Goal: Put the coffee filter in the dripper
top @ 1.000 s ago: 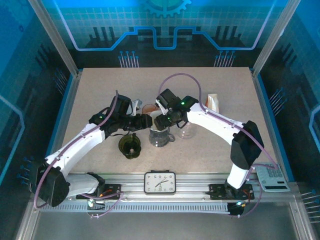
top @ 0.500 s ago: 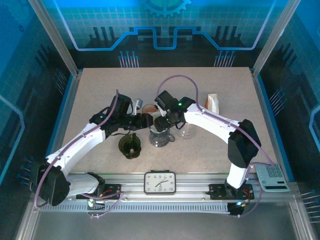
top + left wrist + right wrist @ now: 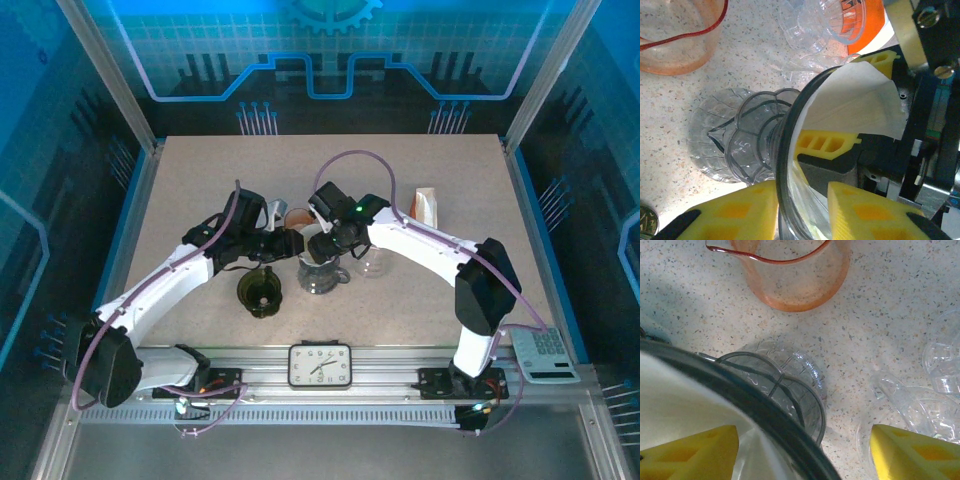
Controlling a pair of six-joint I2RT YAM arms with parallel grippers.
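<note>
Nearly there: your right tool [image 3: 802, 447], jaws apart, presses the filter [image 3: 855, 100] inside the dripper [image 3: 789, 145]; whether your left tool [image 3: 802, 210] grips is unclear, so seat it flat, then withdraw.

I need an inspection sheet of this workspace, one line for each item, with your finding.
Surface: speckled table, no spill seen.
Job's things: paper filter partly inside the dripper, which sits on a glass jug.
Clutter: orange cup, clear glass, dark green cup, clock, calculator, carton.
Grippers: left gripper straddles the dripper rim, grip unclear; right gripper open, one finger inside the dripper.
Cables: purple cables run along both arms.
Surroundings: blue panels, metal frame.
</note>
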